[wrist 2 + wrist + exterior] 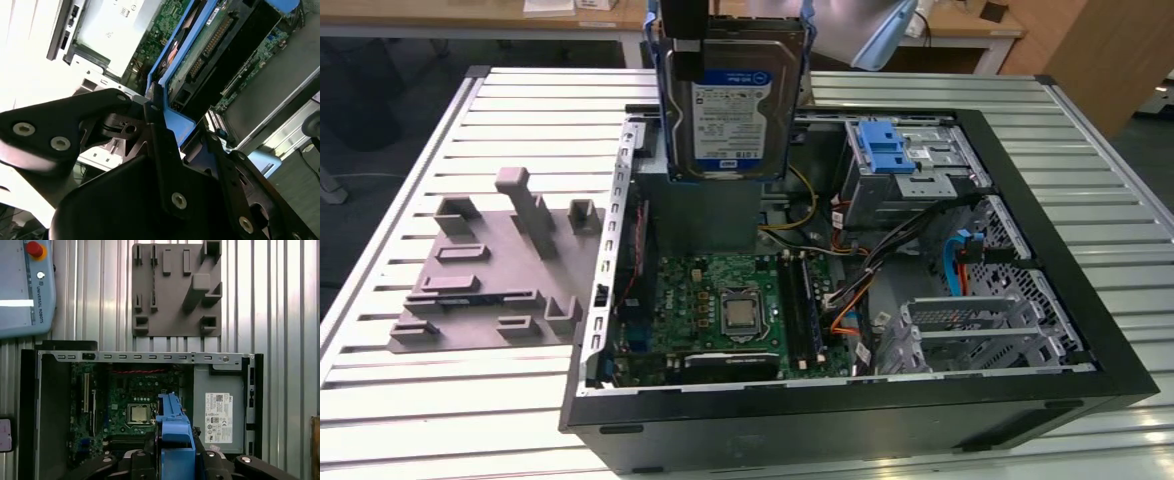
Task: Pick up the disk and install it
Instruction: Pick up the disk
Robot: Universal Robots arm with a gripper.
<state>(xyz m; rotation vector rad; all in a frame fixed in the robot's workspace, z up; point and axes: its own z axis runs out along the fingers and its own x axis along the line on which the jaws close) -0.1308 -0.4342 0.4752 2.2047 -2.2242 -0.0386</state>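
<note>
Slatted metal surface [414, 390] carries an open PC case [854, 425]. Grey slotted fixture [494, 270] lies beside it on the exterior view's left. Disk [727, 100] is off the surface: upright, label toward the exterior camera, hanging over the case's far end, left of the drive cage [907, 165] in that view. Gripper [177, 122] fingers [162, 150] clenched on the disk's blue carrier in the second wrist view.

Open computer case [854, 420] mid-frame, green circuit board [707, 290] inside (cables [907, 233] alongside), grey plate [480, 290] at the exterior view's left.
</note>
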